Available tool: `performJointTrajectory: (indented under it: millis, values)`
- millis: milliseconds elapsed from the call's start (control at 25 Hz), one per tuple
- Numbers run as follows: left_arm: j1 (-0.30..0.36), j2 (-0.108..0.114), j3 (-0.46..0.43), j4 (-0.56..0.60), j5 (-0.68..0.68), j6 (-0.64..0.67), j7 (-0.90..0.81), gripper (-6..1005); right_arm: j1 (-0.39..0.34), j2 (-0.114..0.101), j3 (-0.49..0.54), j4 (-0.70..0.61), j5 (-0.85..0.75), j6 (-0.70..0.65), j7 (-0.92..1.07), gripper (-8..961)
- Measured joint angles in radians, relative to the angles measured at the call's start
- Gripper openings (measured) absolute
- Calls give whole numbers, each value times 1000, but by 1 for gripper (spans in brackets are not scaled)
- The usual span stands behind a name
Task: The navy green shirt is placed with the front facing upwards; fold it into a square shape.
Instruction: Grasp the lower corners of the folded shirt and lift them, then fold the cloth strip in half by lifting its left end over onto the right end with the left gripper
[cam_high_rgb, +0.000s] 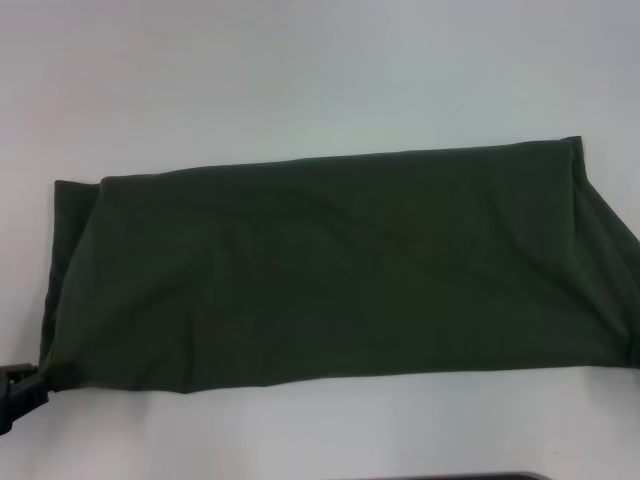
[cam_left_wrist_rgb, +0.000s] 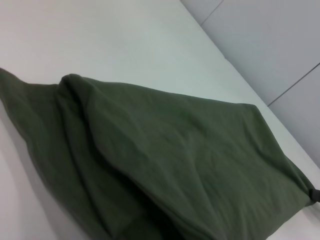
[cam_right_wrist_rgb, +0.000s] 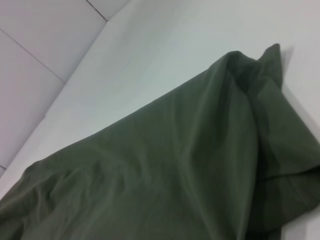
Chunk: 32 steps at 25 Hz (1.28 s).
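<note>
The navy green shirt (cam_high_rgb: 330, 270) lies across the table as one long band folded lengthwise, plain green side up, with no lettering showing. My left gripper (cam_high_rgb: 22, 388) is at the band's near left corner, shut on the cloth there. The left wrist view has the shirt (cam_left_wrist_rgb: 165, 165) running away from it to the far corner, where a small dark piece of my right gripper (cam_left_wrist_rgb: 314, 195) touches the cloth. In the right wrist view the shirt (cam_right_wrist_rgb: 165, 175) fills the near part, with a folded end sticking up. The head view does not take in the right gripper.
The white table (cam_high_rgb: 300, 70) carries the shirt, with bare surface behind it and a narrow strip in front. The table's side edges and grey floor tiles (cam_left_wrist_rgb: 280, 45) show in both wrist views. A dark edge (cam_high_rgb: 480, 476) sits at the bottom of the head view.
</note>
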Motion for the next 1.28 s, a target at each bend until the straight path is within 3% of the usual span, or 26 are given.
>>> performJointTrajectory:
  millis: [440, 600, 760, 1040, 1160, 1280]
  values:
    - [-19, 3, -11, -5, 0, -41, -50, 4, -1, 2, 29, 0, 0, 32, -4, 52]
    - [-19, 4, -16, -7, 0, -55, -59, 90, 0, -1, 44, -2, 1, 25, -8, 56]
    - [-19, 4, -22, -7, 0, -57, -60, 177, 7, -4, 61, -2, 4, 11, -18, 127]
    - [-23, 12, -61, -4, -4, -58, -58, 470, 10, -7, 87, -8, 6, -8, -22, 252]
    - [-34, 20, -93, -4, -9, -63, -52, 655, 10, -8, 133, -10, 6, -19, -30, 366]
    - [-48, 26, -124, -5, -11, -69, -50, 755, 9, -16, 189, -11, 6, -31, -33, 479]
